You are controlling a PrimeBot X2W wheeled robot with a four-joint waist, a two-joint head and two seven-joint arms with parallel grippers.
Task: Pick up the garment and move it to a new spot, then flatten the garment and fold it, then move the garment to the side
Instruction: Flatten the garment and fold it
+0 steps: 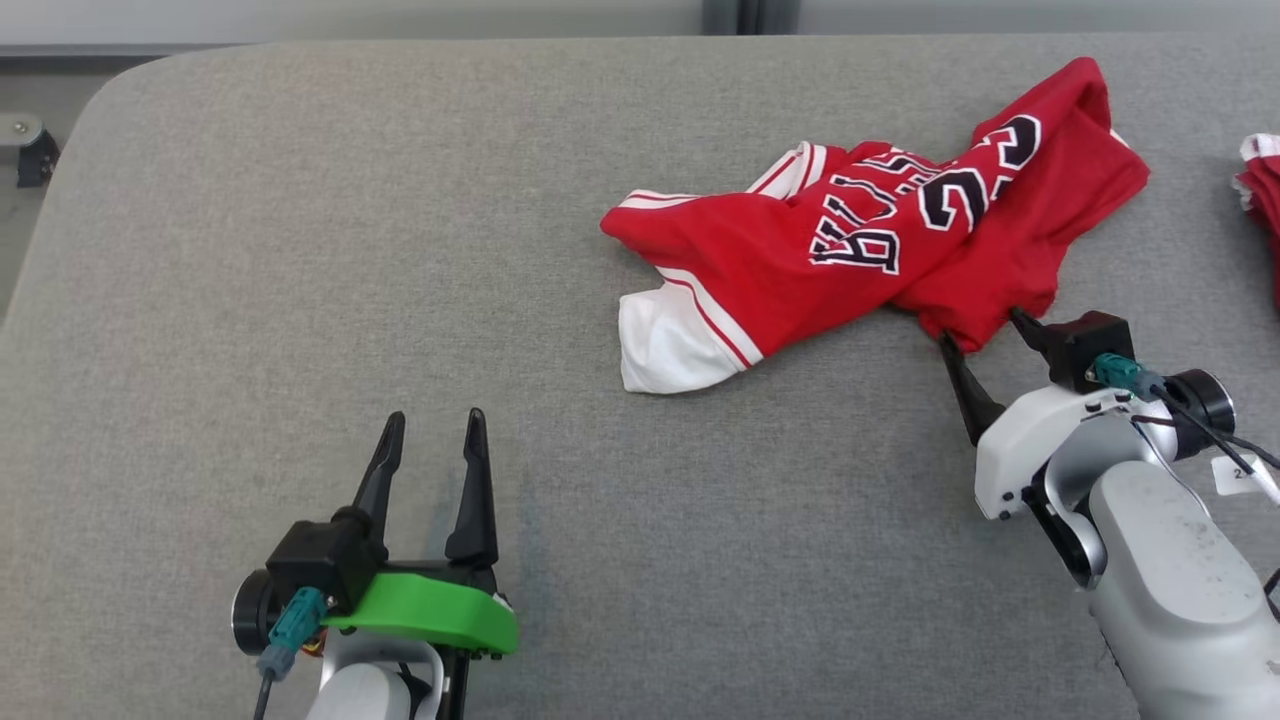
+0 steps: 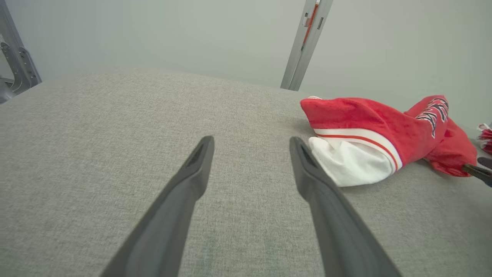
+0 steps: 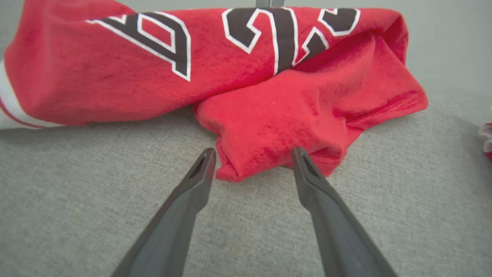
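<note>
- Right gripper (image 3: 253, 152) has its jaws spread wide and holds nothing. The nearest red fold of the garment (image 1: 860, 240) pokes just between their tips, low on the grey worktop (image 1: 300, 250).
- From these jaws the crumpled garment lies straight ahead and off to the left. In the head view its long axis runs from the white-trimmed end near the middle up to the red bulk at the far right.
- Left gripper (image 1: 435, 417) sits well apart to the left, its jaws likewise wide and empty. The right arm is plainly nearer, so closing on that fold looks like its job.
- Another red cloth (image 1: 1262, 190) lies at the right edge, apart from the garment. Nothing stands between the jaws and the fold.
</note>
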